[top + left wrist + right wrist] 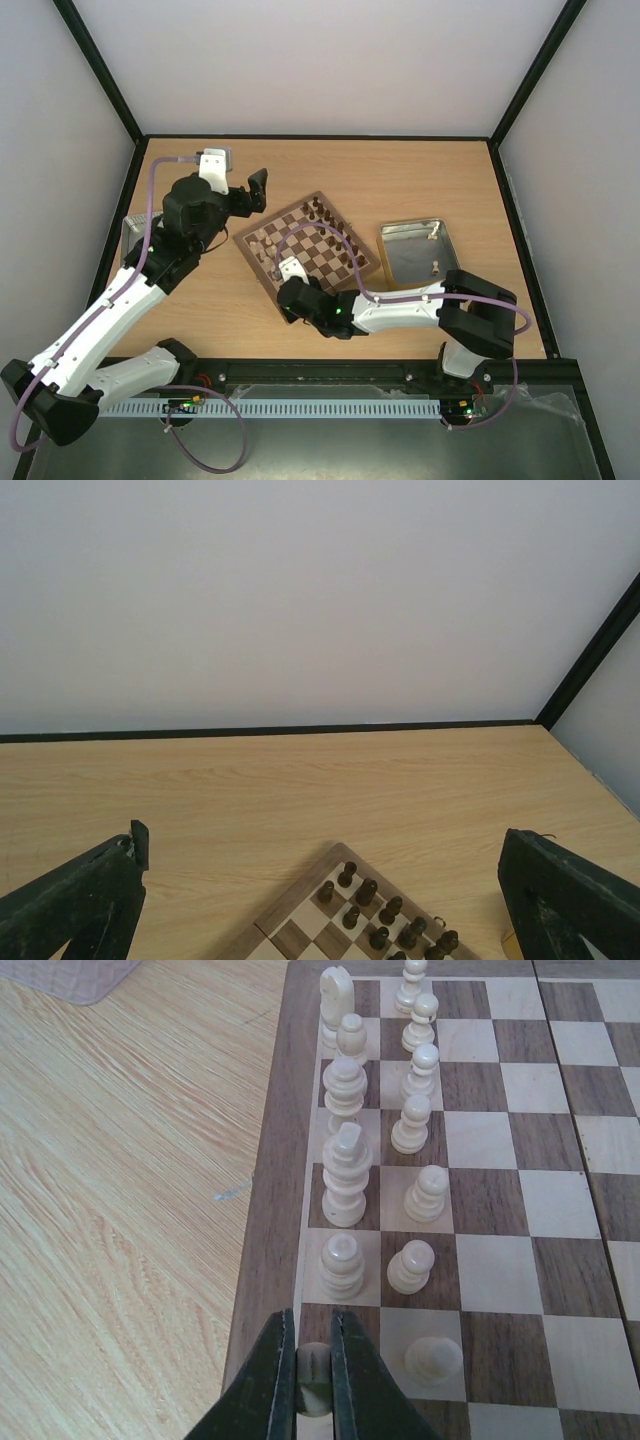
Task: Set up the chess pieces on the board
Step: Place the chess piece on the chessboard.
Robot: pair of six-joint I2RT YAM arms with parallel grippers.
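Chess pieces [345, 1175] in pale cream stand in two short columns straight ahead of the right gripper [312, 1360], along the left edge of the board [265, 1180]. The jaws of that gripper are pinched nearly together on one small cream piece [314, 1392], which shows only as a pale sliver between the dark fingers (its shape cannot be made out). It is held over the corner square nearest the camera, in line with the outer column. Just right of the fingers, on the next square, sits a round-topped pawn [433, 1358]. Left of the gripper lies the bare wooden table [120, 1210].

Over the table short of the board's far corner, the left gripper [322, 840] hangs with its jaws spread wide and nothing between them. Just ahead of it and below, the dark pieces [380, 910] stand in rows on that far corner of the board.

From above, a metal tin [410, 255] lies just beyond the right arm's forearm, beside the board, with two cream pieces in it.
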